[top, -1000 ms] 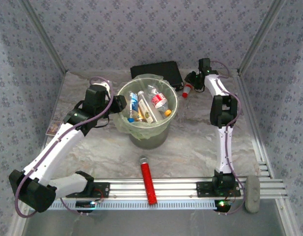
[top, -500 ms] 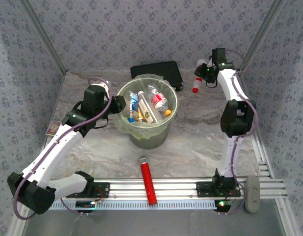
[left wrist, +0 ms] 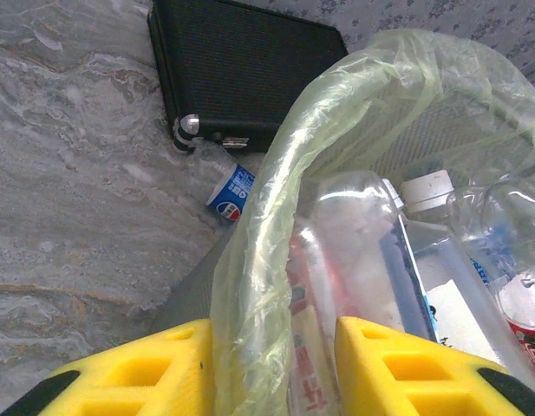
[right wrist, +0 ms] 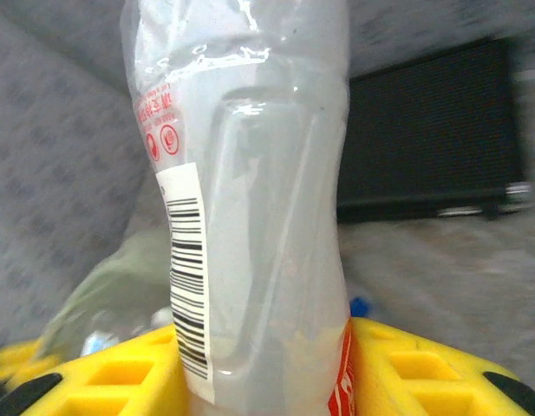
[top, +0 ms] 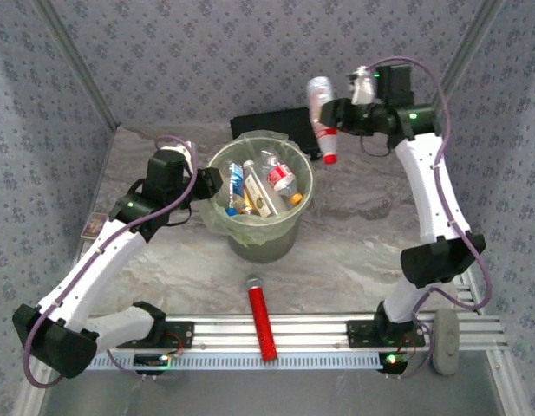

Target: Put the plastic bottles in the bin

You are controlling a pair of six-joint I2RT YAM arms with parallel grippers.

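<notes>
- Top view, right end effector (top: 333,116): raised above the worktop (top: 354,234), clamped shut on a clear bottle (top: 319,97), with the red cap on the near side of the fingers.
- Same view: lower and to the left of that end effector, the bin (top: 267,247), draped in a pale green liner (top: 217,215) and holding several plastic bottles (top: 260,186); just behind the bin, a black case (top: 276,126).
- Same view, left end effector (top: 212,184): open astride the bin's left rim and the liner, with the bin's contents directly ahead of the fingers.
- Same view: well back from both end effectors, near the arm bases, a red cylinder (top: 262,319) lying flat.
- Left wrist view: yellow fingers (left wrist: 137,373) either side of the liner fold, not closed onto it. Just beyond the right finger, bottles inside the bin. Farther ahead to the left, outside the bin, a Pepsi bottle (left wrist: 225,189) lying on the worktop just beside the black case's near corner.
- Right wrist view: clear bottle standing up between the yellow fingers, gripped firmly, barcode label toward the left finger. Ahead to the right, the black case; ahead to the left, blurred green liner.
</notes>
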